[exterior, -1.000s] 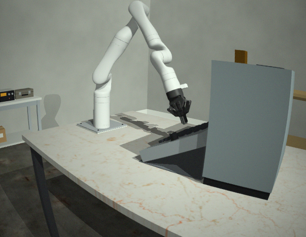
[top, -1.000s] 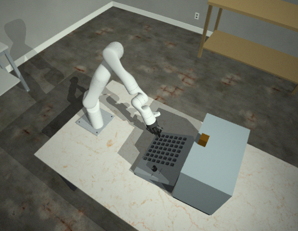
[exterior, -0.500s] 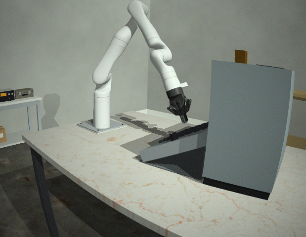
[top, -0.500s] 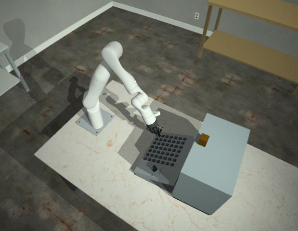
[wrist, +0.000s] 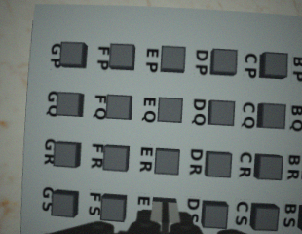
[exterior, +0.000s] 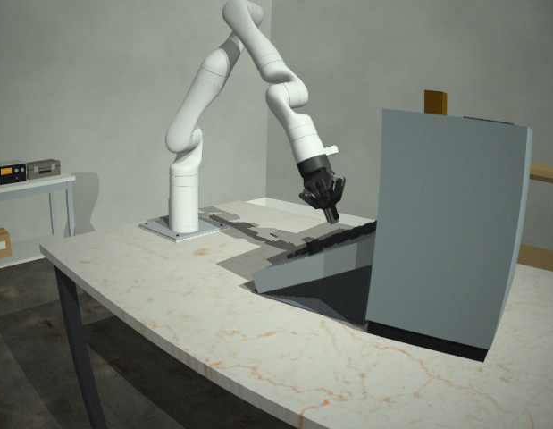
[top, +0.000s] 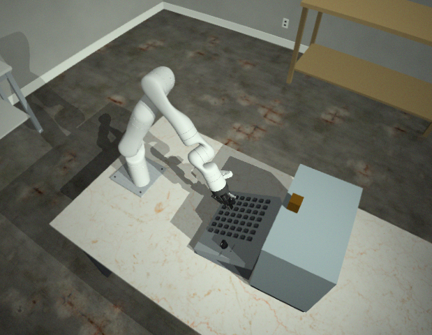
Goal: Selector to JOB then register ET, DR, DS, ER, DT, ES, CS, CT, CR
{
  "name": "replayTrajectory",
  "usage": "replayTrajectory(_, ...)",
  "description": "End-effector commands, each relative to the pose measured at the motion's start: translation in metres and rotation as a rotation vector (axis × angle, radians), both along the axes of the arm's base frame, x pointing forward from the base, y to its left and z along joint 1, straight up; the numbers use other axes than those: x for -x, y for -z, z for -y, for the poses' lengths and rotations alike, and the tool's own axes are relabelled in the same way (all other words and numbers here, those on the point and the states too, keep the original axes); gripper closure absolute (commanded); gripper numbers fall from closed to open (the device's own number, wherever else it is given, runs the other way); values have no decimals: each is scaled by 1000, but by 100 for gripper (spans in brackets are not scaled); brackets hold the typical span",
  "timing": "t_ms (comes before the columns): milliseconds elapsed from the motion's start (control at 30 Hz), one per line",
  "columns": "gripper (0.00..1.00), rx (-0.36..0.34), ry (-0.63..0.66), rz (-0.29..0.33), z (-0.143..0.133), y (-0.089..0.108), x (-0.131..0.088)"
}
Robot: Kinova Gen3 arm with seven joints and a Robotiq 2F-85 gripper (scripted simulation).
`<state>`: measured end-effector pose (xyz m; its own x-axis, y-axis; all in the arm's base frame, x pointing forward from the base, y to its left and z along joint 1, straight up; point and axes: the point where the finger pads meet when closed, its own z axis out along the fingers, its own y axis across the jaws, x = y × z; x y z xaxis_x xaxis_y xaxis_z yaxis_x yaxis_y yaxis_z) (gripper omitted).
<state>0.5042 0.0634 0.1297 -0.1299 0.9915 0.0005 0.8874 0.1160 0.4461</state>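
Now | gripper (wrist: 162,211) clenched, grasping nothing, over ES key | square matte-grey keys (wrist: 168,161) | marbled table (exterior: 184,295)

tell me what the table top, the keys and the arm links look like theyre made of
Table top: looks like polished marble or a marble laminate, cream with thin orange veins. Keys: probably matte plastic, flat dark grey blocks with no shine. Arm links: smooth white shells, likely plastic or painted metal, with a soft sheen; which one cannot be told. The shut gripper is matte black.
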Motion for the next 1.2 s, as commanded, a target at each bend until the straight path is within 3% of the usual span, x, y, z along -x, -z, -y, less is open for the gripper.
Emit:
replayTrajectory(0, 90, -2, 11, 7, 6, 0, -4)
replayTrajectory(567, 90, -1, 9, 6, 5, 18, -13)
replayTrajectory(1167, 90, -2, 8, 4, 5, 19, -12)
